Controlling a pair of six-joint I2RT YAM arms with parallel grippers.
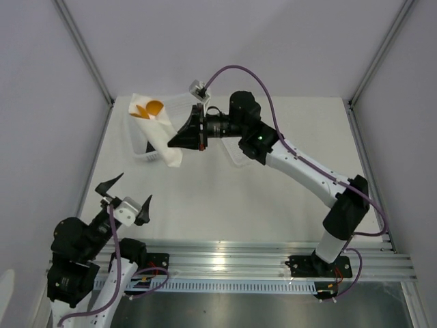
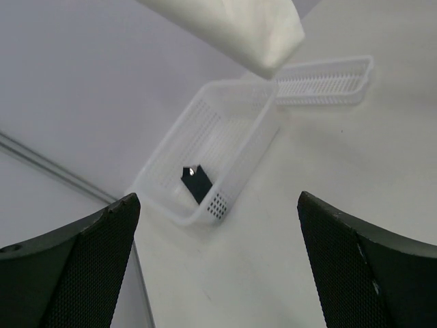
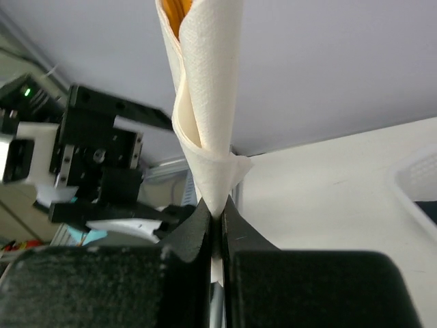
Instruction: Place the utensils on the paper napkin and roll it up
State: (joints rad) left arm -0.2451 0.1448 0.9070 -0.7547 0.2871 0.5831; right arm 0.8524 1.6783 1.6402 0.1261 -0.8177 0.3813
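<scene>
The paper napkin [image 1: 158, 130] is rolled into a white tube around the orange utensils [image 1: 149, 108], whose spoon bowl and tips stick out of its far end. My right gripper [image 1: 176, 143] is shut on the tube's near end and holds it in the air above the far left of the table. In the right wrist view the napkin [image 3: 208, 102] rises from the closed jaws, with orange [image 3: 174, 14] showing at the top. The roll's end also shows at the top of the left wrist view [image 2: 239, 27]. My left gripper [image 1: 124, 193] is open and empty, raised at the near left.
A white perforated tray [image 2: 212, 143] stands under the roll at the far left, holding a black flat bar [image 2: 196, 183]. A second, shallower white tray [image 2: 328, 82] lies to the right of it. The enclosure's left wall is close to the trays.
</scene>
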